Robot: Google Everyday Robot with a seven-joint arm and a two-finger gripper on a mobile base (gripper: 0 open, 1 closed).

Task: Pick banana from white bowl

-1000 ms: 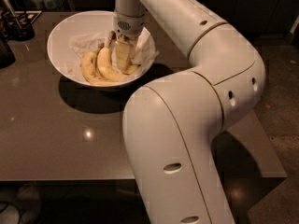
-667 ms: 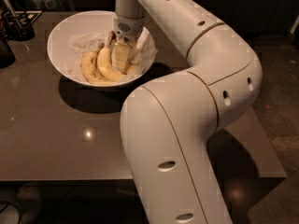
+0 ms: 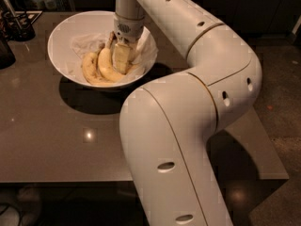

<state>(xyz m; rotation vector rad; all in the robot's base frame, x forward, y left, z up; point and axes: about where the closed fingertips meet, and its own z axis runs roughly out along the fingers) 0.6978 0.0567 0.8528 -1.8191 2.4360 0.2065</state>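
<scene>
The thick white robot arm (image 3: pixel 188 140) rises at the near edge of the glossy grey-brown tabletop (image 3: pixel 56 140), bends, and reaches back toward the far left part. A small spot of light (image 3: pixel 88 135) shines on the table near the left edge. To the right of the table is a dark speckled floor (image 3: pixel 282 121).

Farther back stands the large round white bowl (image 3: pixel 61 55), lined with crumpled white paper (image 3: pixel 84 44). Inside lies the curved yellow banana (image 3: pixel 109 67), and another yellow banana (image 3: pixel 88 68) is just beside it on the left. The gripper (image 3: pixel 121 58) is lowered into the bowl, at the right side of the banana. I cannot tell if it is spread or pressed together.

At the far left corner is a black holder (image 3: pixel 19 27) with thin objects in it.
</scene>
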